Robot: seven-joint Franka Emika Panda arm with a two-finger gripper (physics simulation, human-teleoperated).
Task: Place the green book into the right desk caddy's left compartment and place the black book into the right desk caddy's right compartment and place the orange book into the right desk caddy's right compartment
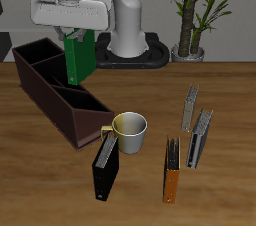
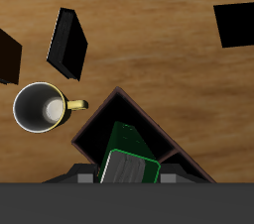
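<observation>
My gripper (image 1: 76, 38) is shut on the green book (image 1: 78, 60), which hangs upright over the right desk caddy (image 1: 45, 98), a long dark maroon box. In the wrist view the green book (image 2: 129, 154) sits above the left compartment (image 2: 107, 121), the open end section nearest the mug. The book's lower end is above the caddy's rim. The right compartment (image 1: 38, 62) lies farther back. The black book (image 1: 105, 163) leans near the table's front edge beside a mug. The orange book (image 1: 172, 177) stands close to it.
A white mug with a yellow handle (image 1: 129, 130) stands just off the caddy's near end, against the black book (image 2: 67, 43). Two slim grey books (image 1: 190, 108) (image 1: 201, 136) stand behind the orange one. A potted plant (image 1: 195, 10) is at the back.
</observation>
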